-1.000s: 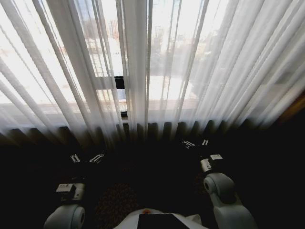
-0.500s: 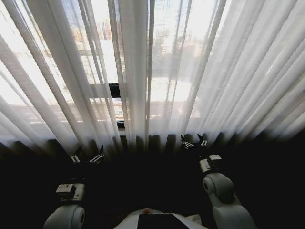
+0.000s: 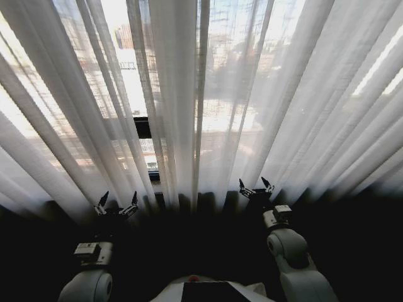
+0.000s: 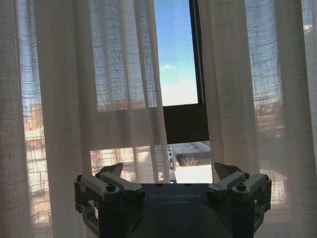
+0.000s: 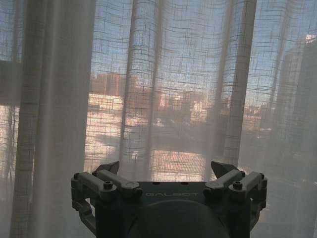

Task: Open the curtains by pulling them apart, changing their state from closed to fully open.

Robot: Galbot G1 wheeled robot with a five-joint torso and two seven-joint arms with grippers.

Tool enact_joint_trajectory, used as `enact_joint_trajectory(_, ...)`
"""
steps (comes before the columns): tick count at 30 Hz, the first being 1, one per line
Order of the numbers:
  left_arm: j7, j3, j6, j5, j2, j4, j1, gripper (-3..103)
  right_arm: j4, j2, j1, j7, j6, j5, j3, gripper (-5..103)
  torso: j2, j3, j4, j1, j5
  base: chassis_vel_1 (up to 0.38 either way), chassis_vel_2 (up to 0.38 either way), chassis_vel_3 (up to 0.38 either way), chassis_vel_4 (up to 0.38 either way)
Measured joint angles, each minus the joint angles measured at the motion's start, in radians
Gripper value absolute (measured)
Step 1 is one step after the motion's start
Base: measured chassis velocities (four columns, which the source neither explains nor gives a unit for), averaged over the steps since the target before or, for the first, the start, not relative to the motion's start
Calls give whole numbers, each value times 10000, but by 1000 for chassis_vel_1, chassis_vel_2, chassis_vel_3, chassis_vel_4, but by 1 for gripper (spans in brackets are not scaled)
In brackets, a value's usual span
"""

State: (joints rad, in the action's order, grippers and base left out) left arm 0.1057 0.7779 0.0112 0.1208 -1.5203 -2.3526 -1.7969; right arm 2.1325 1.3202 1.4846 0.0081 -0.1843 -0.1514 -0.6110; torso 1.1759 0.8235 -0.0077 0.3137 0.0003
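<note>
The curtains [image 3: 182, 94] hang shut across the window as sheer white pleated panels, with only a narrow slit where they meet. In the left wrist view the curtains [image 4: 124, 89] part slightly, showing sky and a dark frame bar. My left gripper [image 3: 117, 202] is open, held low just short of the left panel's hem. My right gripper [image 3: 255, 187] is open too, close to the right panel's lower pleats. In the wrist views the left gripper [image 4: 169, 171] and right gripper [image 5: 166, 168] each hold nothing, facing the curtains [image 5: 163, 84].
A black window frame bar [image 3: 143, 128] shows through the slit between the panels. The floor below the curtain hem [image 3: 201, 251] lies in deep shadow. City buildings are visible outside through the fabric.
The whole head view has shifted, so the curtains now fill more of the picture and their hem sits lower. Both grippers now stand closer to the fabric, still open.
</note>
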Motion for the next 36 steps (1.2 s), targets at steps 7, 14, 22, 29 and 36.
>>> enact_joint_trajectory(7,1,8,-66,-1,-12,3,-14,100,-85,78,19,-64,60,205,96,100,6,-2,0,-7,-1,83,15,-71,-5)
enact_joint_trajectory(14,1,8,-122,-1,-13,22,-42,100,-154,86,24,-66,94,221,103,100,1,2,1,5,0,118,135,-97,-147)
enact_joint_trajectory(22,0,19,-139,-1,-13,22,-29,100,-161,93,13,-67,122,220,92,100,1,1,1,5,-3,176,172,-173,-192)
enact_joint_trajectory(29,-2,32,-260,2,-26,47,-80,100,-128,101,76,-68,162,232,78,100,2,0,0,2,0,153,115,-150,-122)
enact_joint_trajectory(36,-2,58,-291,12,-21,46,-90,100,-68,128,93,-76,167,274,77,100,1,0,0,3,0,103,98,-95,-94)
